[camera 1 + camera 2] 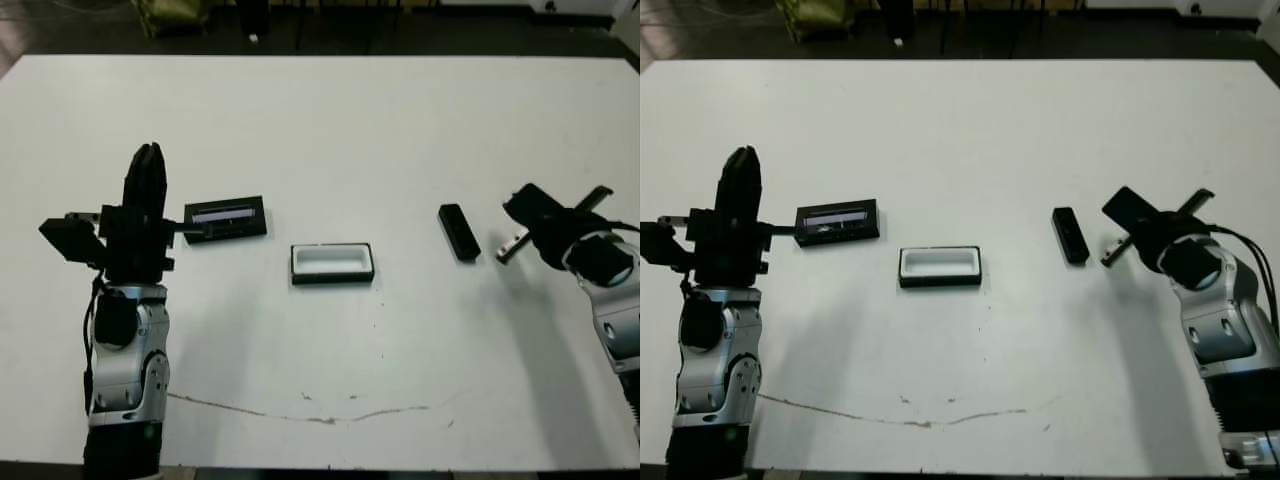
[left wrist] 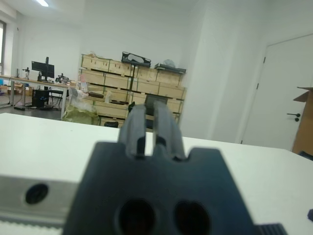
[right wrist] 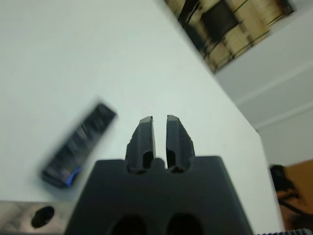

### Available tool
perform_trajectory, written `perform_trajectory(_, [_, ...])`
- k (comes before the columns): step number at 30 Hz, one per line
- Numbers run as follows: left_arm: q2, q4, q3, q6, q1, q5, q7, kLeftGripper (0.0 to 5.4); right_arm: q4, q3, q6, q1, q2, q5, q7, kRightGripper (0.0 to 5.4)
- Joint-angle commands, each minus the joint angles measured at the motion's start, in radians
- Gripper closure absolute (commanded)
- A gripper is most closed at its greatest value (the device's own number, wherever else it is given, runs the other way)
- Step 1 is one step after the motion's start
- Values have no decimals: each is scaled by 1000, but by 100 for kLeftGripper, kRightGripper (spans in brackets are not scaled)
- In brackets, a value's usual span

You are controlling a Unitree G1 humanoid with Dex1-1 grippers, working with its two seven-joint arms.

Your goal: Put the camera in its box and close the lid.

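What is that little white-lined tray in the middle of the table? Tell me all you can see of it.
The small shallow rectangular box has black outer walls and a white lining, perhaps foam or card. It sits open and empty, flat on the white table, long side across the view. Nothing touches it: the flat black lid with a pale strip lies apart towards the robot's left, the slim black camera apart towards its right.

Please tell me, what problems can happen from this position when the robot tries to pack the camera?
1. The right gripper has its fingers nearly together beside the camera; without opening, it would likely push the camera away.
2. The box is small and shallow, so a tilted camera may catch on its rim.
3. The lid lies close to the left gripper, which might knock it.
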Motion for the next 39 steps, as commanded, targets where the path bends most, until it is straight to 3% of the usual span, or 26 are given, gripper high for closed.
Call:
perform_trajectory(1, [14,13,3,11,14,1,-3,539,-83,-85,4,68,79,146,-5,540])
perform_trajectory(3, [14,12,3,14,14,-4,-5,539,-144,-128,56,86,131,252,-12,540])
perform_trajectory(6, [14,15,2,10,12,3,-4,539,-238,-142,157,103,164,307,-60,540])
perform_trajectory(10, [14,13,2,18,12,-3,-6,539,-342,-104,267,127,180,269,-146,540])
perform_trajectory(13, [15,9,3,25,12,-8,-7,539,-367,-60,300,153,198,222,-206,540])
perform_trajectory(15, [15,7,3,29,12,-9,-7,540,-349,-34,283,168,207,200,-224,518])
perform_trajectory(24, [13,9,0,25,10,-8,-9,540,-309,-9,266,193,286,207,-264,331])
perform_trajectory(31, [12,14,1,17,12,0,-7,540,-289,5,236,197,288,198,-258,174])
perform_trajectory(39, [11,12,1,21,13,-13,-13,540,-252,12,271,176,297,194,-275,1])
